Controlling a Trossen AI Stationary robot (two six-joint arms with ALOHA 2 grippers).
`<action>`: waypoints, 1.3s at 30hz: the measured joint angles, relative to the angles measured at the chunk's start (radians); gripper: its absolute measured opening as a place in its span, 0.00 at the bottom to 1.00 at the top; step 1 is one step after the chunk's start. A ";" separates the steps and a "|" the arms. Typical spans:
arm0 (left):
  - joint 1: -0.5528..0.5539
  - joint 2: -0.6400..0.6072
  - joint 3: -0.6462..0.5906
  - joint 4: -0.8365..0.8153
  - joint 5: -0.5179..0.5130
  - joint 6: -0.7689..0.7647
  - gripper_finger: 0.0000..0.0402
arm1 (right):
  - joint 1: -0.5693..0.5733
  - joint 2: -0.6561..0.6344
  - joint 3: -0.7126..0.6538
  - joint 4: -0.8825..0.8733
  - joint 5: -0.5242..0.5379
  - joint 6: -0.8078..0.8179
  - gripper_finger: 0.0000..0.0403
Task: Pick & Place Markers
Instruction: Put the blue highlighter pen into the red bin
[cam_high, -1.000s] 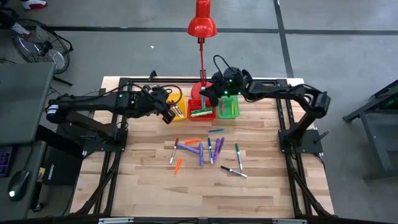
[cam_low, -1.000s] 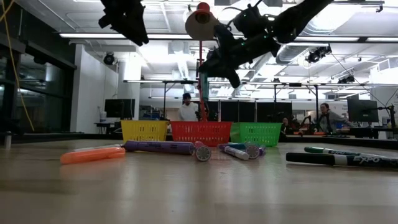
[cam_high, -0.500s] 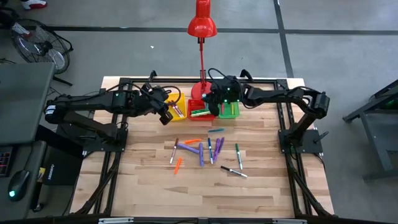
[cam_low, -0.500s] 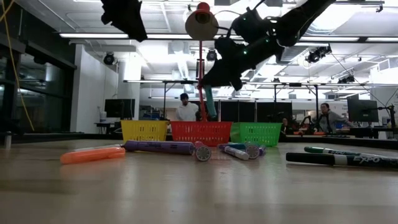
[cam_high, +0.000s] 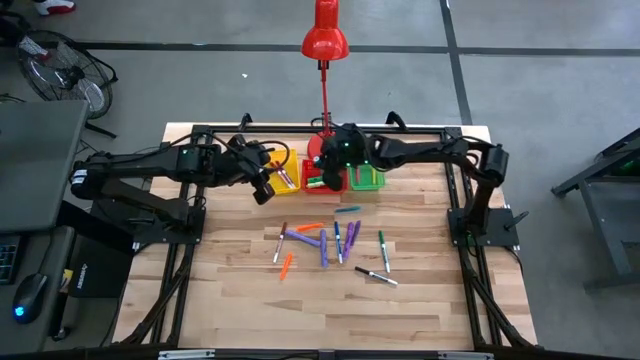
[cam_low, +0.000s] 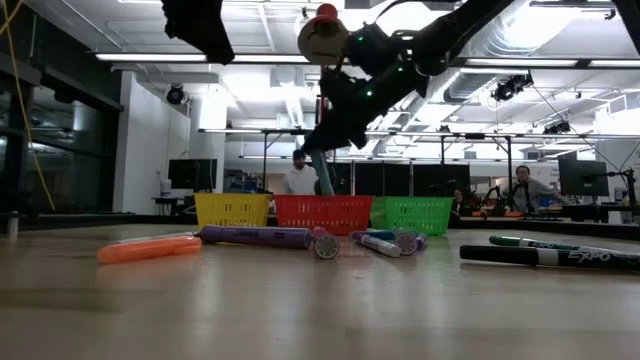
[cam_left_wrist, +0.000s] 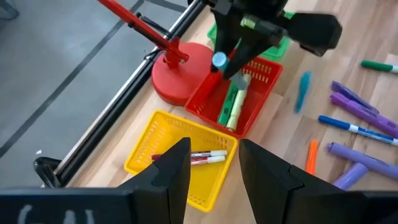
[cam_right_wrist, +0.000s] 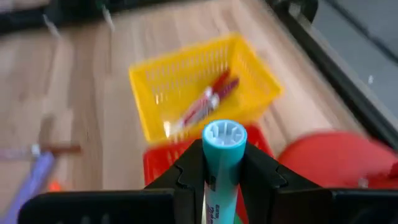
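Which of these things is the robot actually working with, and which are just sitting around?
Part of the job:
- teal marker held in the right claw
- loose markers on the table
- yellow bin, red bin, green bin
- left claw, empty over the yellow bin

Just there:
- red desk lamp
- people in the room behind

Teal marker (cam_right_wrist: 222, 163) lower barrel hidden inside right claw (cam_right_wrist: 222, 177); yellow bin (cam_right_wrist: 202, 87) blurred.
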 joint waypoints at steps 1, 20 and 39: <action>0.000 0.001 0.000 -0.001 0.001 0.000 0.33 | -0.002 0.008 0.014 -0.046 0.004 -0.012 0.16; 0.000 0.002 0.000 -0.019 0.044 -0.031 0.33 | 0.002 0.034 0.130 -0.300 -0.006 -0.232 0.16; 0.000 0.002 0.000 -0.027 0.056 -0.054 0.33 | 0.034 0.321 0.540 -0.742 0.060 -0.287 0.16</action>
